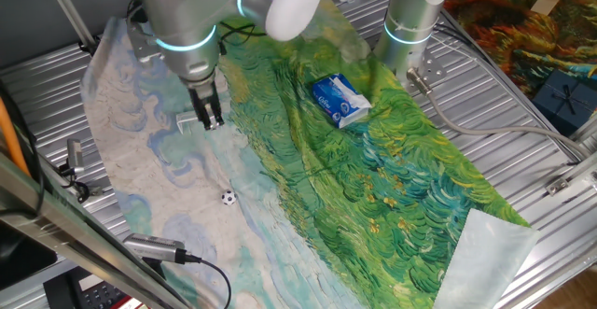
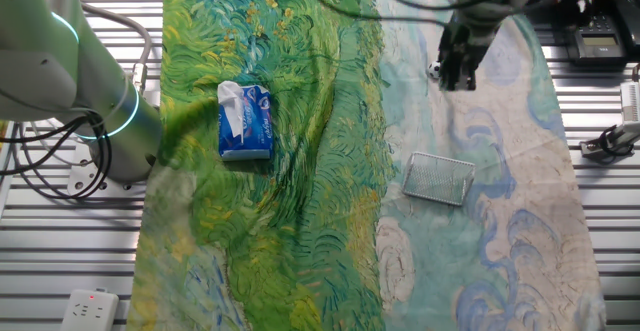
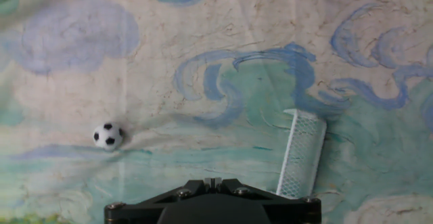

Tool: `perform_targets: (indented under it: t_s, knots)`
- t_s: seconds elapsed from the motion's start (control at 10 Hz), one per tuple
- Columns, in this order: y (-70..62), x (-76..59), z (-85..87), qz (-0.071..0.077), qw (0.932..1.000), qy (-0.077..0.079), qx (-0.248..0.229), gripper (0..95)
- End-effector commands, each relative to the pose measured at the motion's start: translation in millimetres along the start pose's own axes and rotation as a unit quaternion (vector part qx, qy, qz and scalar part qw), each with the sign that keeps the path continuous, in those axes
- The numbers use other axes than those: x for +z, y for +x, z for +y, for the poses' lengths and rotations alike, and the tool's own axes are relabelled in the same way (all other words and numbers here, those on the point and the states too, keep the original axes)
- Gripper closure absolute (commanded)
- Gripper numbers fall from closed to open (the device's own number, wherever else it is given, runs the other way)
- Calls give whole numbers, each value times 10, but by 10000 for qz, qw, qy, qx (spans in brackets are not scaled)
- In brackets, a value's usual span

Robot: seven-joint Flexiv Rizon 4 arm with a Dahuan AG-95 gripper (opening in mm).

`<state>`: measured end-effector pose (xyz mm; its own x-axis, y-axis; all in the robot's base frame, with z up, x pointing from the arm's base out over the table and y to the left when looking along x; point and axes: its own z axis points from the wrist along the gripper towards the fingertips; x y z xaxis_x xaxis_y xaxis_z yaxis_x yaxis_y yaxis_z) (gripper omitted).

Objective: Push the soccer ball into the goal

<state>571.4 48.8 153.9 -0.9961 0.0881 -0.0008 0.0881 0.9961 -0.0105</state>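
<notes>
The soccer ball [image 3: 107,136] is a tiny white ball with black patches, lying on the pale part of the painted cloth at the left of the hand view. It also shows in one fixed view [image 1: 228,197]. The goal [image 3: 302,154] is a small whitish mesh frame at the lower right of the hand view. It lies on the cloth in the other fixed view [image 2: 438,178]. My gripper [image 1: 207,115] hangs above the cloth with its fingers together and nothing between them. It is apart from both the ball and the goal. It shows in the other fixed view [image 2: 458,71] and at the bottom edge of the hand view [image 3: 214,181].
A blue-and-white packet [image 1: 340,101] lies on the green part of the cloth, also seen in the other fixed view [image 2: 244,121]. The arm's base column [image 1: 410,20] stands behind it. Cables and a power strip [image 2: 88,309] lie on the slatted metal table around the cloth.
</notes>
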Motion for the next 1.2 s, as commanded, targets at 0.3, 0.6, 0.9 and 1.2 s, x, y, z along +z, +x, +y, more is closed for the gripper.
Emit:
perform_targets:
  t_s: [0.3,0.6,0.9,1.2]
  knots:
    - [-209,-112,272,305,9995,95,59,950]
    - [-260,-128,320,354,9993,127,80,950]
    - [-260,-128,320,352,9992,140,94,950]
    - [-260,-128,320,625,9975,166,-267,950]
